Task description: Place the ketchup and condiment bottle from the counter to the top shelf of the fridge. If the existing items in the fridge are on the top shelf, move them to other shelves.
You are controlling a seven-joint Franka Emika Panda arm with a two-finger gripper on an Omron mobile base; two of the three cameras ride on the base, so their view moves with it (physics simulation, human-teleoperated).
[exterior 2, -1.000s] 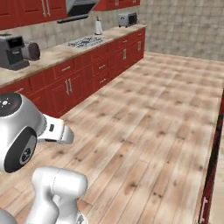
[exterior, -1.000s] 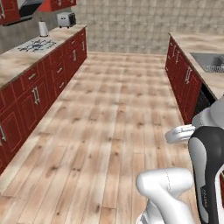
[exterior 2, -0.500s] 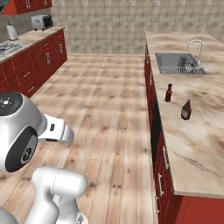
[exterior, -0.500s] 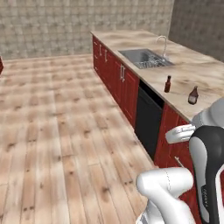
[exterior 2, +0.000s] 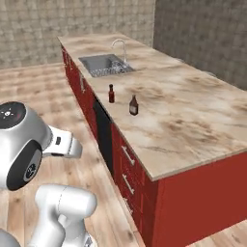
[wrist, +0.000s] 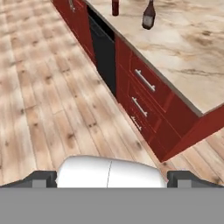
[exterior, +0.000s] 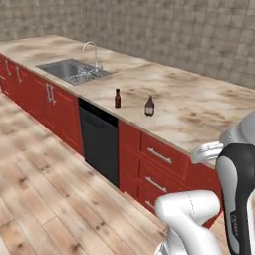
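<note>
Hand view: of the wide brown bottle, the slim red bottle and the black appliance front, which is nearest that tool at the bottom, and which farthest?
1. The black appliance, under the counter edge, nearest the open tool.
2. The ketchup, on the counter, right of the other bottle.
3. The condiment bottle, at the top edge, slightly farther.

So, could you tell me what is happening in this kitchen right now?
The robot is facing a long counter and holds nothing; its gripper is open and well away from the worktop. Two bottles stand upright near the counter's front edge, apart from each other: the slim condiment bottle closer to the sink, and the broader ketchup beside it. Neither has been picked up yet.
</note>
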